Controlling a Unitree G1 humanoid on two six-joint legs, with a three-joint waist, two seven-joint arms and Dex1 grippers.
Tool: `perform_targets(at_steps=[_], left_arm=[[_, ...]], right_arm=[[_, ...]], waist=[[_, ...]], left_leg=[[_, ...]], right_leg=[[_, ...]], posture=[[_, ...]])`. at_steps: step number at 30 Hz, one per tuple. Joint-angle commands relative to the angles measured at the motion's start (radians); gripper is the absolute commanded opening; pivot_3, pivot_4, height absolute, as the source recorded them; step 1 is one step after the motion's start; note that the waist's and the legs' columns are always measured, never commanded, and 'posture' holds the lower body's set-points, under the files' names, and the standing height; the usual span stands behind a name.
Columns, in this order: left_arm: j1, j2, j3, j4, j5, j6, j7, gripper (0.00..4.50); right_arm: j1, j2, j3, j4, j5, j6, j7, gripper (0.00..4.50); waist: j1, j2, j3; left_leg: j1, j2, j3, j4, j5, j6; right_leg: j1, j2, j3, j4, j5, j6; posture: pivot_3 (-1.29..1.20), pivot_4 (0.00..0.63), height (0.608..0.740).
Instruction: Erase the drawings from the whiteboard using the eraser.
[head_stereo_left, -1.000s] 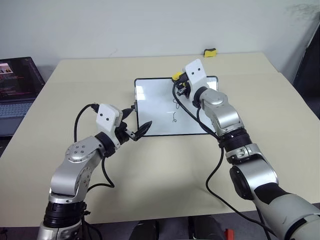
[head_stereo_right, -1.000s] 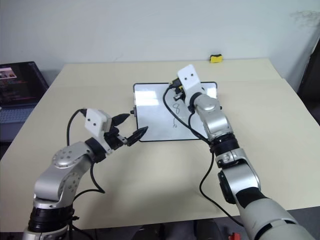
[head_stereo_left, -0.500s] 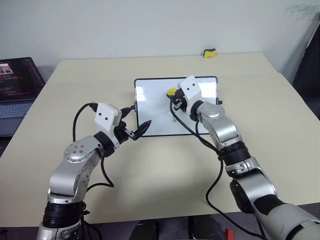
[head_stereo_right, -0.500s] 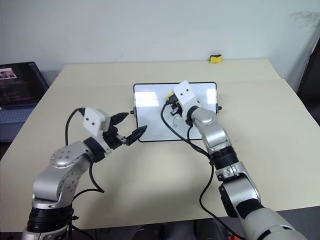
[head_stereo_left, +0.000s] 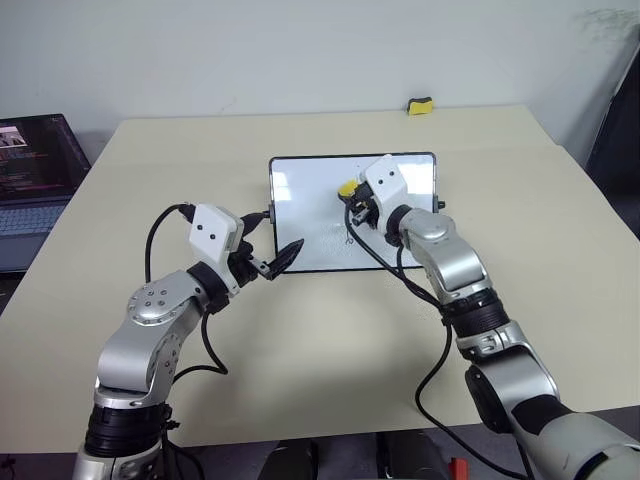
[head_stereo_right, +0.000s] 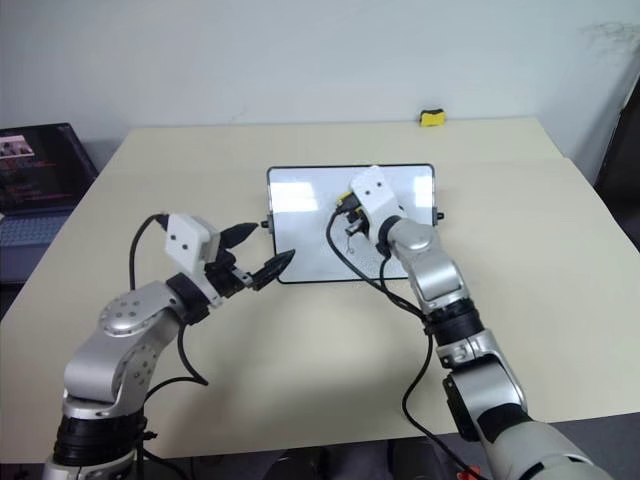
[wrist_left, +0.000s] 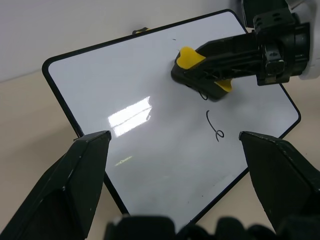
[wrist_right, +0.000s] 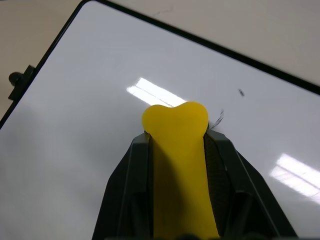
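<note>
The whiteboard (head_stereo_left: 300, 200) lies flat on the beige table. My right gripper (head_stereo_left: 353, 198) is shut on the yellow eraser (head_stereo_left: 346, 187), which rests on the board's middle. Of the drawings, a thin dark loop (wrist_left: 215, 131) lies bare on the near side of the eraser. Another squiggle (wrist_left: 202, 96) peeks out from under the eraser's edge. My left gripper (head_stereo_left: 274, 241) stands open over the board's near left corner, with nothing between its fingers.
A second yellow-and-black block (head_stereo_left: 420, 104) sits at the table's far edge. An open laptop (head_stereo_left: 30, 180) stands off the table's left side. Bare table (head_stereo_left: 330, 340) stretches between the board and the near edge.
My right gripper has drawn the eraser from the board's far edge back to its middle, over the column of marks. The left gripper has not moved.
</note>
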Motion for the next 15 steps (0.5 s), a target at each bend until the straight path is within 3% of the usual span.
perform_targets(at_steps=[1,15], left_arm=[[-0.012,0.004,0.004,-0.022,-0.003,-0.017,-0.007,4.5],[-0.006,0.007,0.004,-0.035,-0.006,-0.007,-0.007,4.5]], right_arm=[[-0.051,0.0,-0.023,-0.045,0.006,-0.034,-0.012,1.09],[-0.111,-0.026,-0.014,0.136,-0.042,-0.174,-0.035,1.09]], waist=[[0.0,0.0,0.0],[0.0,0.0,0.0]], left_leg=[[0.0,0.0,0.0,0.0,0.0,0.0],[0.0,0.0,0.0,0.0,0.0,0.0]], right_leg=[[0.0,0.0,0.0,0.0,0.0,0.0],[0.0,0.0,0.0,0.0,0.0,0.0]], posture=[[0.0,0.15,0.74],[0.0,0.15,0.74]])
